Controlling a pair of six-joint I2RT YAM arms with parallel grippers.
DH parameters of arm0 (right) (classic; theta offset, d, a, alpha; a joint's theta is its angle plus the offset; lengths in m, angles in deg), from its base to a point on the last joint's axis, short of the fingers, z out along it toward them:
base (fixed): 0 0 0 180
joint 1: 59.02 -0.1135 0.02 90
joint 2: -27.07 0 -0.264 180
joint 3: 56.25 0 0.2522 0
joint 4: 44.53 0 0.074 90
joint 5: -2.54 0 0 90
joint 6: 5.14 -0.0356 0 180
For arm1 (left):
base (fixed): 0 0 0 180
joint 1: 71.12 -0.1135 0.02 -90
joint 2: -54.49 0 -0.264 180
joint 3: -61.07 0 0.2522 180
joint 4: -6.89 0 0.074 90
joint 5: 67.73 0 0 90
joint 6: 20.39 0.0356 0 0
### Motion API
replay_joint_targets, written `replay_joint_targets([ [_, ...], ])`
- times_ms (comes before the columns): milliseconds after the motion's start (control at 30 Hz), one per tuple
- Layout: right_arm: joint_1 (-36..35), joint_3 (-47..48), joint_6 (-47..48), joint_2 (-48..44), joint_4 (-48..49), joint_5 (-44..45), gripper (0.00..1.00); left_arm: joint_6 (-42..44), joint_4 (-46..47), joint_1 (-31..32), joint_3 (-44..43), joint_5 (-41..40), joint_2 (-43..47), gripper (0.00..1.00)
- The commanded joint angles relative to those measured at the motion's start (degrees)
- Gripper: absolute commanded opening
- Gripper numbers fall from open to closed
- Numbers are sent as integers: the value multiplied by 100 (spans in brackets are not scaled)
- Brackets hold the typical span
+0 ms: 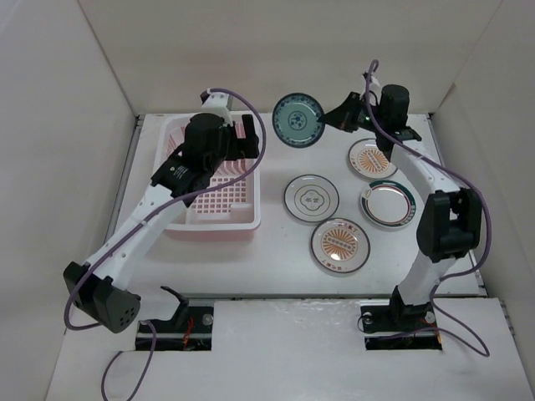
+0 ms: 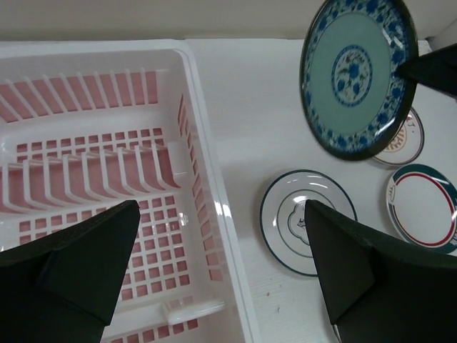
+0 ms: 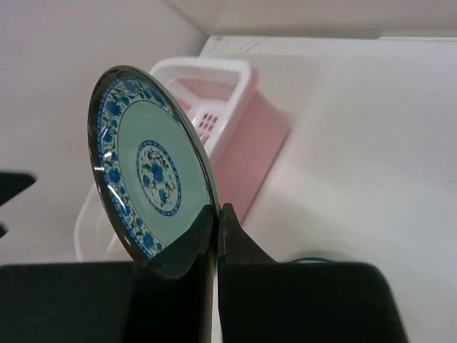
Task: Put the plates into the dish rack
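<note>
So, status at that frame:

1. The right gripper (image 3: 216, 214) was clenched on the right rim of the blue plate (image 1: 298, 119). It held the plate off the table (image 1: 276, 267), just beyond the dish rack's far right corner and apart from it.
2. The dish rack (image 1: 219, 200) sat at the left, near the left wall. Bare tabletop ran between its right rim and the flat plates.
3. The left gripper (image 2: 221, 207) hung over the rack's far right part, jaws spread wide and holding nothing.
4. Four plates lay flat at the right: the grey-ringed plate (image 1: 311, 199), the sunburst plate (image 1: 340, 245) nearest, the red-green-rimmed plate (image 1: 388, 205) and the orange-faced plate (image 1: 372, 159) farthest.
5. Only the top view showed all five plates. The left wrist view showed the rack's upright ribs and pink lattice floor. The right wrist view showed the pinch, one finger on each face.
6. The blue plate had a dark rim, a blue floral band, a pale green field and a blue centre medallion.
</note>
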Motion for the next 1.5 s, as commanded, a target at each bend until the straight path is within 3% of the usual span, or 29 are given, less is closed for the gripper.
replay_joint_targets([
  [0,-250,-270,450,-411,326,-602,0,37,499,-212,-405,962,-68,100],
  [133,-575,-446,450,-588,388,-821,0,-85,763,-344,-273,1534,-121,100],
  [367,-910,-526,142,-640,915,-1297,0,-147,930,-511,-53,1754,-121,100],
  [567,-962,-728,-358,-693,1679,-1419,0,-200,983,-564,8,2124,-183,88],
  [667,-962,-790,-622,-693,2031,-1490,0,-200,931,-564,8,2273,-297,75],
  [700,-962,-790,-692,-693,2084,-1490,0,-200,931,-564,8,2273,-297,64],
  [900,-962,-842,-850,-693,2347,-1542,0,-139,931,-564,8,2326,-350,24],
  [967,-962,-895,-982,-746,2619,-1595,0,-139,931,-564,8,2326,-350,17],
  [1033,-1023,-895,-1044,-746,2673,-1648,0,-139,931,-564,8,2326,-350,0],
  [1100,-1024,-895,-1044,-746,2743,-1648,0,-139,931,-564,-53,2326,-350,0],
  [1133,-1024,-895,-1044,-746,2743,-1709,12,-139,931,-564,-106,2221,-350,0],
  [1167,-1024,-895,-1044,-746,2796,-1710,51,-139,878,-564,-167,2133,-350,0],
  [1233,-1024,-957,-1044,-746,2796,-1710,95,-139,756,-564,-333,1540,-297,0],
  [1267,-1024,-1026,-975,-746,2796,-1640,100,-139,546,-564,-422,1248,-236,0],
  [1467,-910,-1229,-747,-799,2472,-1289,100,624,183,-617,-897,-728,-121,0],
])
